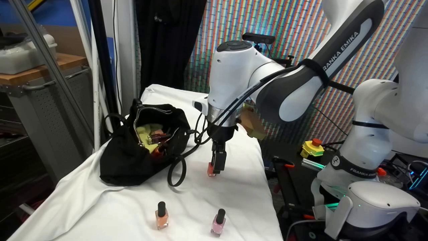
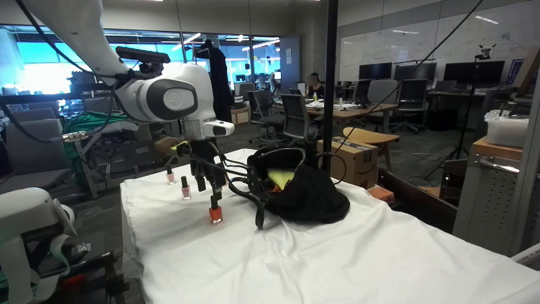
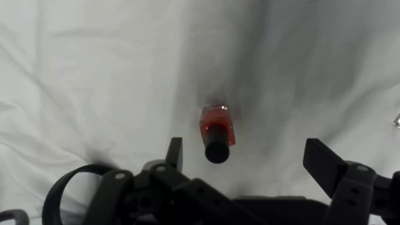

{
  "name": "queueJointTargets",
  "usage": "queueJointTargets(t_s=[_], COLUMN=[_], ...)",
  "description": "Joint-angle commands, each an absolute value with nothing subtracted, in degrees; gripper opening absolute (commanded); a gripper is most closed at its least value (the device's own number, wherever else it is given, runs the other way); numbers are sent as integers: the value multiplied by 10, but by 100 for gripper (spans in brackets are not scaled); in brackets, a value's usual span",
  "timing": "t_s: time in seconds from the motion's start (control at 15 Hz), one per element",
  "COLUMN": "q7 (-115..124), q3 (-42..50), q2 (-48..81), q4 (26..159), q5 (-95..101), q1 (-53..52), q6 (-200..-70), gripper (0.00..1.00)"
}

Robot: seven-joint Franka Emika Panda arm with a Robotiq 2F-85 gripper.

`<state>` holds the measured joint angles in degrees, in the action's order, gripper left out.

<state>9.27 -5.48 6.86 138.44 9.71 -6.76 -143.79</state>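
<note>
Red bottle (image 3: 216, 120): upright on the white-draped bench (image 1: 197, 197); black cap (image 3: 217, 152) seen between the jaws in the wrist view.
Pincer (image 3: 245, 153): jaws wide apart, pointing down at the red bottle.
Bag (image 1: 130, 165): black, mouth open, on the bench near the red bottle; yellow material (image 2: 279, 177) inside.
Orange bottle (image 1: 162, 221): upright, well apart from the pincer.
Pink bottle (image 1: 218, 228): upright, apart from the orange bottle.

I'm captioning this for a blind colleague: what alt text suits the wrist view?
A red nail-polish bottle with a black cap stands on white cloth, framed by the open gripper but not held. A black strap curls at the picture's lower left.
</note>
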Motion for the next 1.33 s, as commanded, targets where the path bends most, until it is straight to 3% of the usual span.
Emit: queueJointTargets(t_s=[0.0,0.6,1.27], q7=[83,77,68], q3=[-44,-11,-2], q2=[94,145,153], q4=[1373,1383,1386], q5=[123,153,153], q1=[-67,-72,-73], q6=[-1469,-1570,-1580], gripper=[100,100,100])
